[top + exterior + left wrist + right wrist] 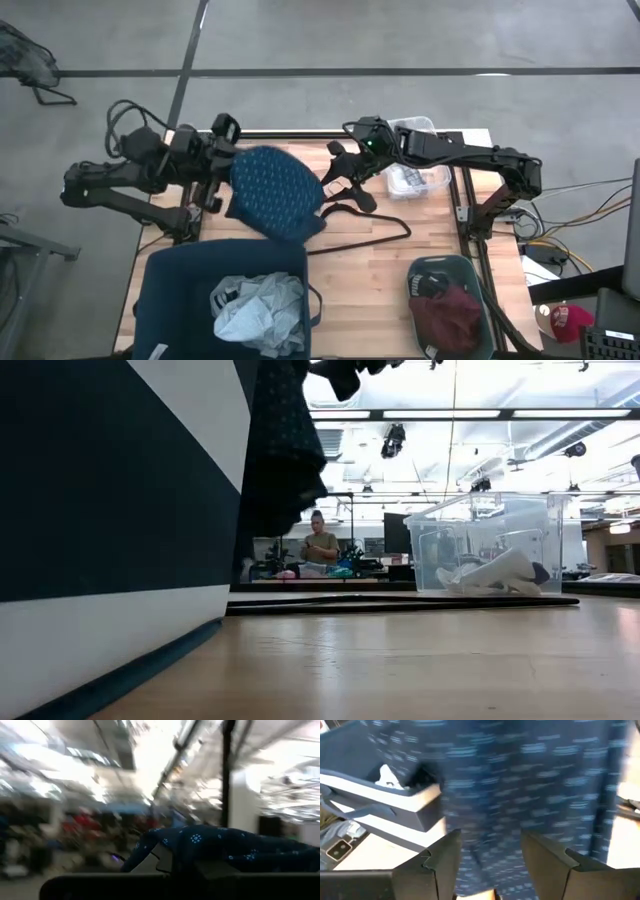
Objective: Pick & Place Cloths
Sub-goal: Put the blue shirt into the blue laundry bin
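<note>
A navy dotted shirt (272,190) hangs spread over the table's far left part, and my left gripper (228,165) is shut on it at its left side. In the low view the shirt (282,450) hangs beside the wall of the dark blue bin (100,510). At the shirt's right side my right gripper (338,180) is open. In the right wrist view its fingers (445,855) stand apart with the shirt (520,780) close in front and in the gap. The bin (165,290) holds a pale blue-white shirt (258,305). My left gripper holds the navy shirt by a fold at its upper left part (200,845). The cloth drapes over the fingers and hides the place of contact. The shirt hangs below the gripper, slack, and its lower end (295,228) is near the bin's far rim. My right gripper has the shirt's cloth (490,820) in its open gap; I cannot tell whether the fingers touch it.
A thin black wire hanger (370,225) lies on the table's middle. A clear plastic box (415,175) with grey-white socks (495,575) stands at the far right. A grey basket (478,280) at the near right holds a maroon piece (448,312). A person (320,548) sits far behind.
</note>
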`<action>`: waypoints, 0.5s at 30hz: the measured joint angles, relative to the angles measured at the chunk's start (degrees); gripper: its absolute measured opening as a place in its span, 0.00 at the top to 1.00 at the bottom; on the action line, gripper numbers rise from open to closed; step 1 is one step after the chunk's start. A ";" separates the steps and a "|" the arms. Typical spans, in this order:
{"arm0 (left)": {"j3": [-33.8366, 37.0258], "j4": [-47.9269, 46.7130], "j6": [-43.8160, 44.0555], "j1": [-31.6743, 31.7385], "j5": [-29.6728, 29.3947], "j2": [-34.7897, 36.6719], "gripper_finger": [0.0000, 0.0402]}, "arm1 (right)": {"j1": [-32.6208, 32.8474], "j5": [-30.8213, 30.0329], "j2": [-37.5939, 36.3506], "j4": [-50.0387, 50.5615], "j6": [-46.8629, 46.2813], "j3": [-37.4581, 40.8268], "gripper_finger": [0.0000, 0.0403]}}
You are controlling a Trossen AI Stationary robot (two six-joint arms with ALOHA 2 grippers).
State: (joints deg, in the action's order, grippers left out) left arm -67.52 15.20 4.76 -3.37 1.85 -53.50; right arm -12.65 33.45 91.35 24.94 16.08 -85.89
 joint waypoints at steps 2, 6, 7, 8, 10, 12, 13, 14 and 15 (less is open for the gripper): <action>-1.39 -5.64 2.10 -0.90 2.56 0.87 0.96 | -0.41 -0.02 0.00 0.18 0.20 0.76 0.51; -4.69 -13.88 6.05 -4.48 5.28 2.73 0.96 | -1.53 -0.03 0.00 0.34 0.15 2.59 0.54; -5.13 -14.82 6.86 -5.53 6.40 3.06 0.96 | -1.84 -0.02 0.00 0.59 0.16 3.03 0.55; -5.57 -16.32 7.39 -6.74 7.75 3.09 0.96 | -2.09 -0.02 0.00 0.77 0.19 3.49 0.56; -6.23 -20.96 8.29 -9.18 9.60 3.14 0.96 | -2.55 -0.02 0.00 0.93 0.30 4.54 0.58; -6.77 -27.19 8.25 -11.72 9.74 3.13 0.96 | -3.10 -0.02 0.00 0.97 0.39 5.71 0.59; -6.89 -30.74 7.57 -12.91 9.79 3.12 0.96 | -3.36 -0.04 0.00 0.95 0.43 6.29 0.60; -6.89 -34.05 7.16 -14.01 9.77 3.02 0.96 | -3.66 -0.04 0.00 0.97 0.44 6.85 0.61; -6.68 -36.90 7.01 -15.04 9.75 2.79 0.96 | -3.90 -0.04 0.01 0.86 0.43 7.40 0.61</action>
State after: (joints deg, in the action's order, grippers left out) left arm -74.20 -21.70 11.77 -18.41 11.60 -50.71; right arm -16.55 33.41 91.37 25.80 16.51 -78.48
